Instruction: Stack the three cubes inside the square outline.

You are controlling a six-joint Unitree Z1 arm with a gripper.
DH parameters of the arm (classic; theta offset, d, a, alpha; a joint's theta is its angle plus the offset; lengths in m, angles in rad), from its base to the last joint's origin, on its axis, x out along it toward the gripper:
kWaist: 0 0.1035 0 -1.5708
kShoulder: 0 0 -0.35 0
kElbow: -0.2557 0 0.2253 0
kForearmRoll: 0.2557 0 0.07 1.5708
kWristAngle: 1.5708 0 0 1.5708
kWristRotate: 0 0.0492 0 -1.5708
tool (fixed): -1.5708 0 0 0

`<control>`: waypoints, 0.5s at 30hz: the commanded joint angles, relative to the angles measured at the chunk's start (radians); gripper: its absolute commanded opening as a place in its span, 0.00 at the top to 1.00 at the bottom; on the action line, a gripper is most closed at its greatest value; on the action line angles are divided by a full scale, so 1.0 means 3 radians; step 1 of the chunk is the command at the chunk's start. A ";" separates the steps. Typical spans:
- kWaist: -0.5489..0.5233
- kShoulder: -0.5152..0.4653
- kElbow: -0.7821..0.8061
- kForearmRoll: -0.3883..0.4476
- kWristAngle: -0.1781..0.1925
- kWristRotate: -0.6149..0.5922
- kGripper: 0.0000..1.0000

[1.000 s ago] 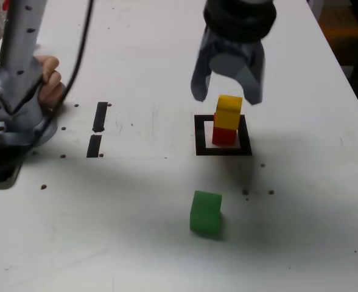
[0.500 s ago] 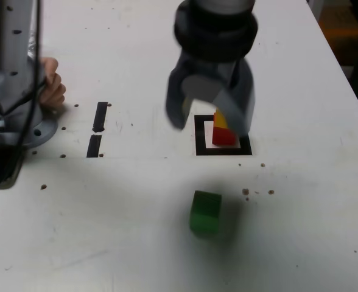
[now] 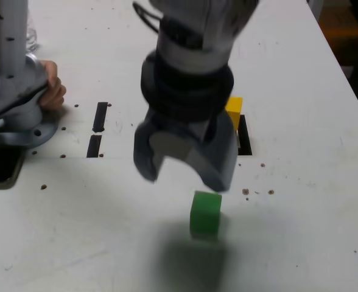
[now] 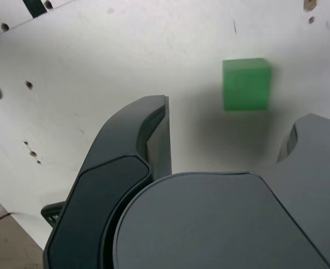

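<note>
Exterior view, one green cube (image 3: 204, 213), one yellow cube (image 3: 234, 107) (perhaps stacked), hand (image 3: 185, 171) spread.

Bare table (image 3: 301, 243) surrounds the green cube (image 3: 204, 213); nothing blocks it.

Silver-grey arm (image 3: 194, 36), black collar, grey hand (image 3: 185, 173).

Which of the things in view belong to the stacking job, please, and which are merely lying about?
Job: green cube, yellow cube, square outline mostly hidden behind the arm, open gripper.
Lying about: two black bar marks, a person's hand by the arm's base.
</note>
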 commanded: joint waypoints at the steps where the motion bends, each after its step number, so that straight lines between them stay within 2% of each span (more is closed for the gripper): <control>1: -0.0013 0.0040 0.0012 -0.0044 -0.0037 -0.0024 0.16; 8: -0.0033 0.0188 0.0010 -0.0167 -0.0136 -0.0055 0.13; 15: -0.0030 0.0309 0.0028 -0.0198 -0.0153 -0.0058 0.13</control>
